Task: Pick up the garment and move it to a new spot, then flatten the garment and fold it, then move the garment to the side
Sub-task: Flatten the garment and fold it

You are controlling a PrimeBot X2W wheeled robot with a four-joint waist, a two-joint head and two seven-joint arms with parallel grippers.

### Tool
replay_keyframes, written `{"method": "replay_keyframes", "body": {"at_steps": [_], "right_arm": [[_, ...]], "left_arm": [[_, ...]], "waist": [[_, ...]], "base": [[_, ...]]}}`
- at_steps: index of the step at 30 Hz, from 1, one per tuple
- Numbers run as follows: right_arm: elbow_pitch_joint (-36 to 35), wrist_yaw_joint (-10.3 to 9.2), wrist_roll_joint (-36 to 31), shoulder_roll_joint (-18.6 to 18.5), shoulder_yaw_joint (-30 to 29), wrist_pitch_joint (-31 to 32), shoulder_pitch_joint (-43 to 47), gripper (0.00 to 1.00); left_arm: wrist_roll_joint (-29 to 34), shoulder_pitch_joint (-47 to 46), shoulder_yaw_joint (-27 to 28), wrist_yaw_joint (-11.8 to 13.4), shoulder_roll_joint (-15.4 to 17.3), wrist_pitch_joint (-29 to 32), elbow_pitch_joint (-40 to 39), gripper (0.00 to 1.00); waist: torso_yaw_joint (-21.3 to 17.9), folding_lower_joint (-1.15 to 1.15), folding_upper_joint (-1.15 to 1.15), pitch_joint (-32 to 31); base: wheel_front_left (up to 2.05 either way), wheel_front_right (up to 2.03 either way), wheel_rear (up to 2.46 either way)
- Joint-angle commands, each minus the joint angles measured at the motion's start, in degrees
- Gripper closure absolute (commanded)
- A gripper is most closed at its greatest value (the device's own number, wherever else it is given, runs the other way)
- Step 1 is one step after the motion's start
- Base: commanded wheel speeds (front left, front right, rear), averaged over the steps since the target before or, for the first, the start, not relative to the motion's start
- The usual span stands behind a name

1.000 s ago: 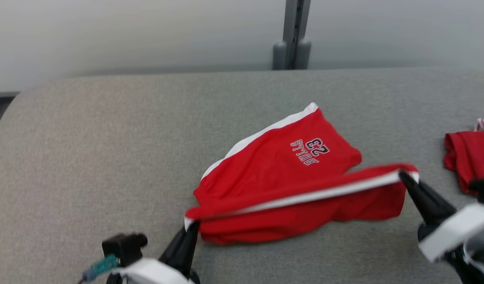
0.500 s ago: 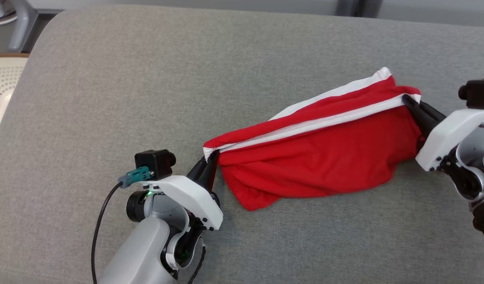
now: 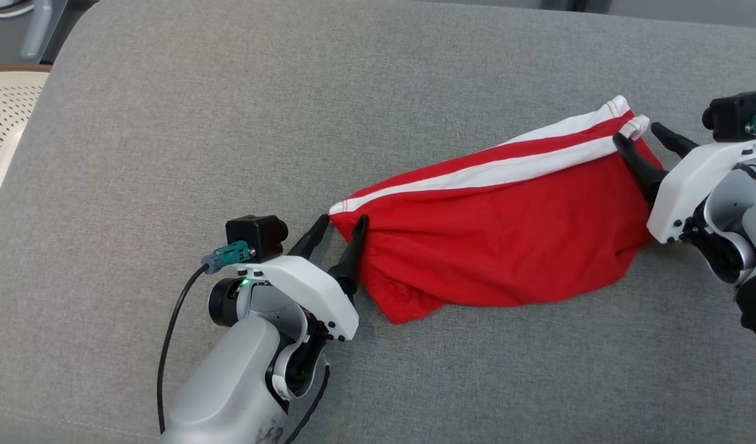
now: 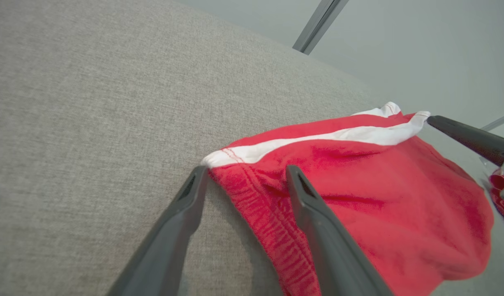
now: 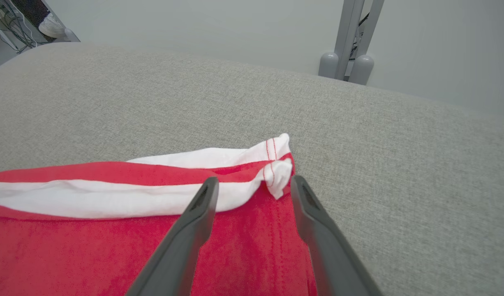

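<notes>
The garment (image 3: 507, 246) is a pair of red shorts with white side stripes, lying folded over on the grey fabric table (image 3: 199, 111). My left gripper (image 3: 344, 219) stands open at the garment's near left corner, one finger on the bare table and the other over the red hem. In the left wrist view the left gripper (image 4: 246, 168) straddles that corner of the garment (image 4: 379, 193). My right gripper (image 3: 637, 132) is open at the far right corner. In the right wrist view the right gripper (image 5: 255, 180) has the bunched white end of the garment (image 5: 91, 238) lying loose between its fingers.
A cream perforated basket stands past the table's left edge. Another red cloth (image 4: 500, 193) lies at the right, behind the right arm. A grey post (image 5: 350, 41) rises beyond the far edge. Bare table surrounds the garment.
Both grippers have opened and let go of the garment's corners, which now rest on the table. The head camera has tilted down over the second.
</notes>
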Motion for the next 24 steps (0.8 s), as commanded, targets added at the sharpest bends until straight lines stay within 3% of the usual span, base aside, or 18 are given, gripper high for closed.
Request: {"method": "replay_keyframes", "body": {"at_steps": [1,6,16,20,21,22,24], "right_arm": [[-0.1,-0.02,-0.2,-1.2,0.5,-0.2,-1.0,0.0],[-1.7,-0.01,0.8,-2.8,3.2,0.6,-2.6,0.0],[-1.3,-0.01,5.1,-4.0,7.3,13.8,-1.4,0.0],[-0.2,-0.01,6.2,-2.9,8.3,16.4,-1.1,0.0],[0.1,0.0,6.7,-2.6,8.2,16.6,-1.0,0.92],[0.2,0.01,7.3,-2.3,7.9,16.4,-0.7,1.0],[-0.2,0.01,8.8,-2.0,6.9,15.5,0.1,1.0]], "left_arm": [[0.1,-1.0,-0.1,0.4,0.2,-0.6,-0.2,0.0],[1.8,2.4,0.5,2.9,1.9,-4.1,-4.9,0.0],[9.3,16.3,0.0,11.0,4.6,-12.8,-17.2,0.0],[11.2,18.6,-0.2,11.3,3.9,-13.5,-18.4,0.0],[12.3,18.9,-0.2,10.9,3.9,-13.7,-18.7,0.0],[13.4,19.1,0.0,10.5,3.9,-13.8,-19.2,0.0],[14.3,20.7,2.5,9.7,3.0,-13.9,-20.9,0.0]], "waist": [[-0.4,0.0,0.0,0.2],[-1.8,0.0,0.0,1.1],[0.5,0.0,0.0,2.2],[1.4,0.0,0.0,2.3],[1.5,0.0,0.0,2.2],[1.4,0.0,0.0,1.9],[0.9,0.0,0.0,1.3]], "base": [[0.0,0.0,0.0],[0.0,0.0,0.0],[0.0,0.0,0.0],[0.0,0.0,0.0],[0.0,0.0,0.0],[0.0,0.0,0.0],[0.0,0.0,0.0]]}}
